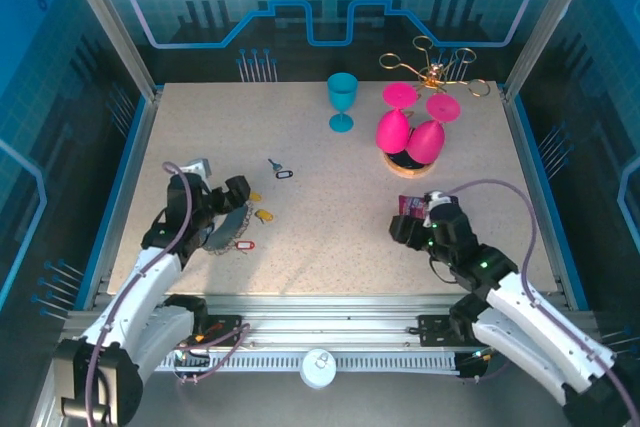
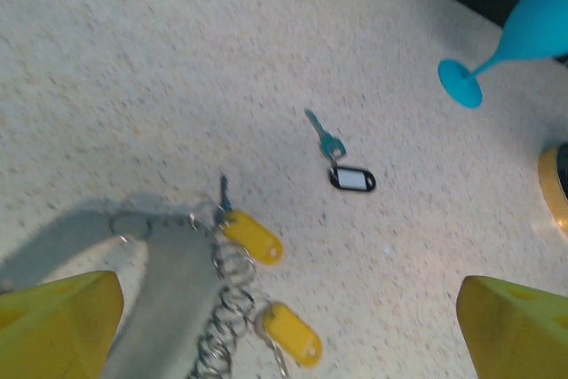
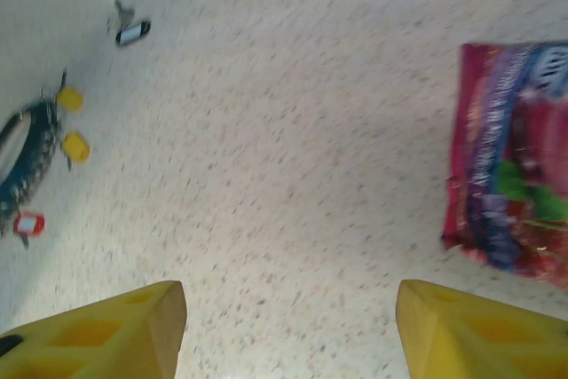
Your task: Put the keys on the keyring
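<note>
On tabletop, keyring seems to carry yellow keys & red one; dark-tag key lies apart, to add. L claw, R claw spread, empty.

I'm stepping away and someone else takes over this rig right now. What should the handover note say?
Left hand: open, empty, poised over the keyring.
Right hand: open, empty, above bare table beside a red packet.
Keyring: lies on the table in front of the left arm.
Done: two yellow-tagged keys sit at the chain and look linked to it. The red-tagged key lies against it; I cannot tell whether it is attached.
Left: the dark-tagged key lies apart from the keyring, toward the teal goblet, and is not yet on the ring.
</note>
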You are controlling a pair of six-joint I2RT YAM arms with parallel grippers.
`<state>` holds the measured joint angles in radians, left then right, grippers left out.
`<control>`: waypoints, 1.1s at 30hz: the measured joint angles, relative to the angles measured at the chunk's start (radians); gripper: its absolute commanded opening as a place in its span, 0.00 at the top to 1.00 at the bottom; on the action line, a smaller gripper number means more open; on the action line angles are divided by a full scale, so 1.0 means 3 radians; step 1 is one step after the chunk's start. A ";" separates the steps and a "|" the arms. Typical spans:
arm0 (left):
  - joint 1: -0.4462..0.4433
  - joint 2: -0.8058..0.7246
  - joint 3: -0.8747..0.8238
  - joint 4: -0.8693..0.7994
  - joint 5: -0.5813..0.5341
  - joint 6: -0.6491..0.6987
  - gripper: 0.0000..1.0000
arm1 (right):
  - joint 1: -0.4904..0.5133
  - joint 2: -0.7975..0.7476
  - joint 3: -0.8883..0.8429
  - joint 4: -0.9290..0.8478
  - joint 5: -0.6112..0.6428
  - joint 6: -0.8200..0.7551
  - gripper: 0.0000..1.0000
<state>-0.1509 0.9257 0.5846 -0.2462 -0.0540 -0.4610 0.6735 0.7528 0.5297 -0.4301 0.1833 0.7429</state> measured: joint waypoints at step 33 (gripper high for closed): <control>-0.0841 0.1525 0.0718 -0.1857 -0.1137 -0.1330 0.56 | 0.0217 0.1462 0.0640 0.0139 0.0319 -0.0184 0.41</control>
<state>-0.4030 1.3830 0.8001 -0.8032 -0.3950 -0.8600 0.7387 1.1915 0.7216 -0.3885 0.2790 0.6876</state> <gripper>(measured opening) 0.455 0.589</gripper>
